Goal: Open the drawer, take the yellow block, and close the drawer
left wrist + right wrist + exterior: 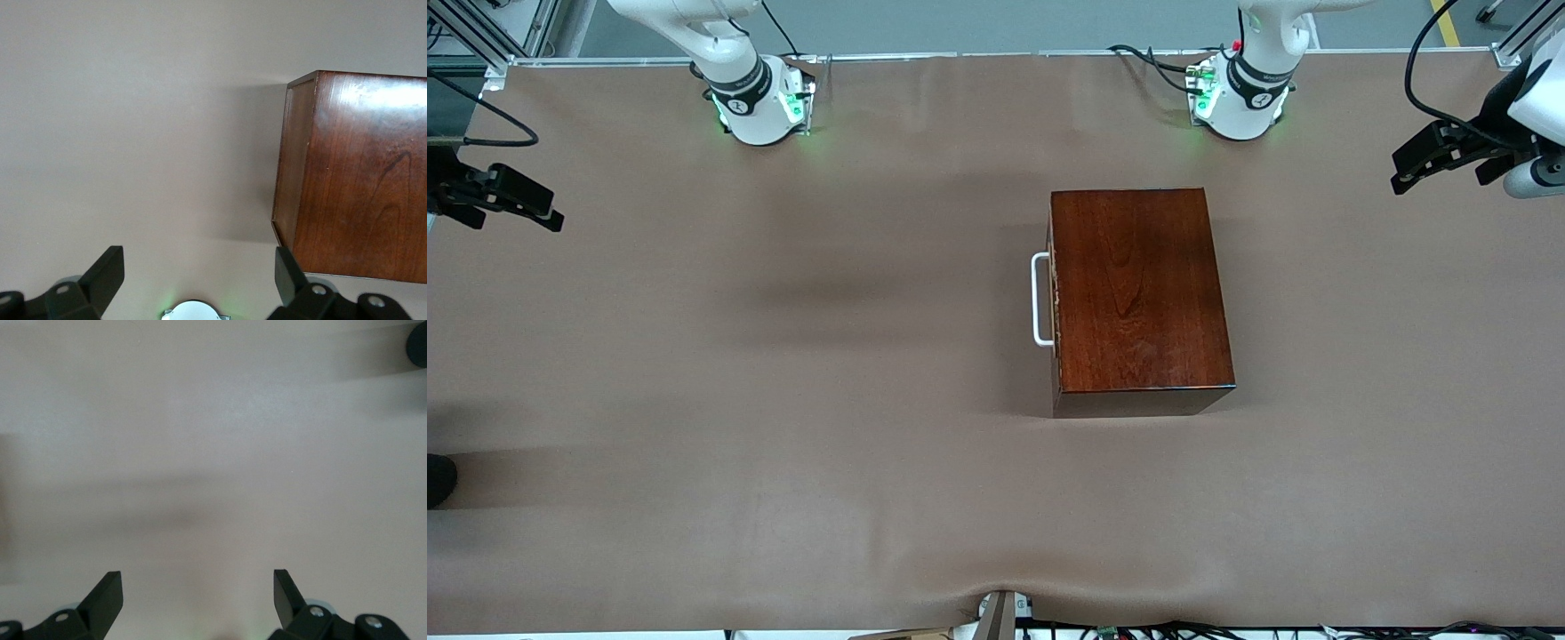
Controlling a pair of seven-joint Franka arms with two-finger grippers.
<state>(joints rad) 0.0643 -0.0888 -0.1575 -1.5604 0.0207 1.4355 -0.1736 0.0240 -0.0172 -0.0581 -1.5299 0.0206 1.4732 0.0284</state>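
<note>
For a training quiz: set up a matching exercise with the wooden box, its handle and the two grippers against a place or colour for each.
Column one:
1. box
2. handle
3. left gripper
4. right gripper

Column two:
A. white
B. open, at the right arm's end of the table
C. dark reddish-brown
D. open, at the left arm's end of the table

Pairs: 1-C, 2-A, 3-D, 4-B

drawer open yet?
No, the drawer sits flush in the box, only its handle sticking out.
</note>
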